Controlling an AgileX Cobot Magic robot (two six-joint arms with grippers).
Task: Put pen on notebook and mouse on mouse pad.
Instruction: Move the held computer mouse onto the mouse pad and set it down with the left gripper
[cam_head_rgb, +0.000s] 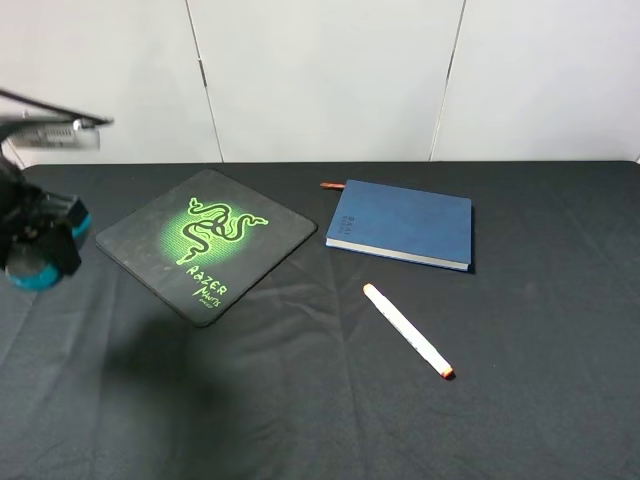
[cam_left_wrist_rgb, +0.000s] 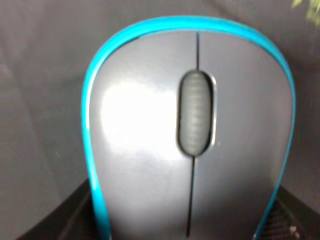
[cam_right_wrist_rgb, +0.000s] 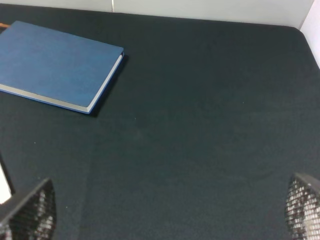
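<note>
The grey mouse (cam_left_wrist_rgb: 190, 140) with teal sides fills the left wrist view, and my left gripper (cam_head_rgb: 40, 245) is shut on it at the far left, raised off the cloth just left of the mouse pad (cam_head_rgb: 205, 243). Only teal edges and part of the grey body of the mouse (cam_head_rgb: 35, 275) show from above. The black pad with its green snake logo lies flat and bare. The blue notebook (cam_head_rgb: 400, 222) lies at the back centre, also seen from the right wrist (cam_right_wrist_rgb: 55, 65). In front of it, the white pen (cam_head_rgb: 407, 330) lies diagonally on the cloth. My right gripper (cam_right_wrist_rgb: 170, 210) is open over bare cloth right of the notebook.
A black cloth (cam_head_rgb: 520, 400) covers the table, with white wall panels behind its far edge. A grey device (cam_head_rgb: 55, 130) overhangs the far left above my left arm. My left arm's shadow (cam_head_rgb: 170, 390) falls on the cloth in front of the pad.
</note>
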